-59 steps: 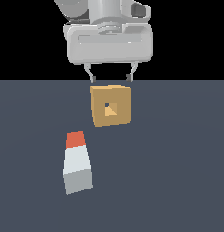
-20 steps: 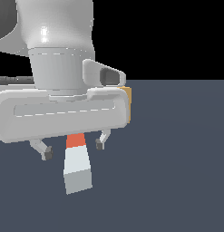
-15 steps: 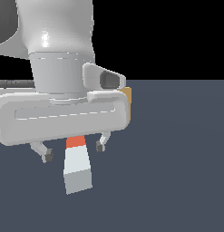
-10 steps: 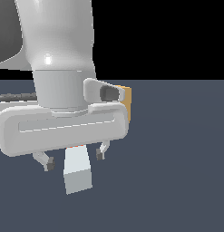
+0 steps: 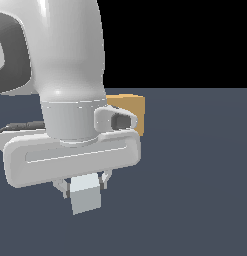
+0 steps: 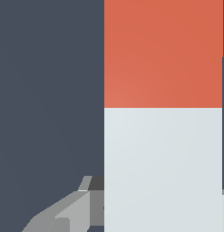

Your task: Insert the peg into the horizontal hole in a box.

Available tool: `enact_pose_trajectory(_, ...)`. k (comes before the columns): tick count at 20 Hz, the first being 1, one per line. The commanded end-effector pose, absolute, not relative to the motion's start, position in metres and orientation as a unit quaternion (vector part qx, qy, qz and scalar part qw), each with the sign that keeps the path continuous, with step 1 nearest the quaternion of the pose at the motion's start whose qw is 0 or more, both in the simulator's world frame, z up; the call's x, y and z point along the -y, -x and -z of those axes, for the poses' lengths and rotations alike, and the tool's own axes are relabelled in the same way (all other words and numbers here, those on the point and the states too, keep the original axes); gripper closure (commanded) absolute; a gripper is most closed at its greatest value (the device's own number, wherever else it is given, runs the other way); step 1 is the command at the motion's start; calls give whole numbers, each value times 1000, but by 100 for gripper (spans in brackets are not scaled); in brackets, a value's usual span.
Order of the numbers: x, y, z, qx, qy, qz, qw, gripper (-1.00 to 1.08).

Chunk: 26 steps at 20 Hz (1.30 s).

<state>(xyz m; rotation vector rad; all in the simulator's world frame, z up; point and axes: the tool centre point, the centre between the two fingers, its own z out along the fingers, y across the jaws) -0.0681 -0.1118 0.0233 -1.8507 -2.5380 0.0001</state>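
Note:
The peg (image 5: 86, 199) lies on the dark floor under my hand; only its white end shows in the exterior view. The wrist view shows its orange-red end (image 6: 163, 52) and its white part (image 6: 163, 167). My gripper (image 5: 83, 185) is lowered over the peg with a finger on each side. In the wrist view the gripper (image 6: 163, 213) has its fingers (image 6: 72, 210) against the peg's sides, so it looks shut on the peg. The tan-orange box (image 5: 131, 111) stands behind the arm, mostly covered. The hole is hidden.
The white arm and hand (image 5: 70, 100) fill the exterior view's left and hide much of the scene. The dark grey floor (image 5: 195, 190) extends to the exterior view's right.
My hand has come down over the peg, covering its orange-red end in the exterior view. The fingers have drawn in to the peg's sides.

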Motion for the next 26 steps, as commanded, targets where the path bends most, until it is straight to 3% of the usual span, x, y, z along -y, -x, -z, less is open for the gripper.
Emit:
enact_pose_trajectory(1, 112, 68, -23, 808, 589, 0, 0, 108)
enact_pose_trajectory(14, 104, 63, -26, 807, 590, 0, 0, 108)
enact_pose_trajectory(26, 28, 14, -51, 800, 600, 0, 0, 108)
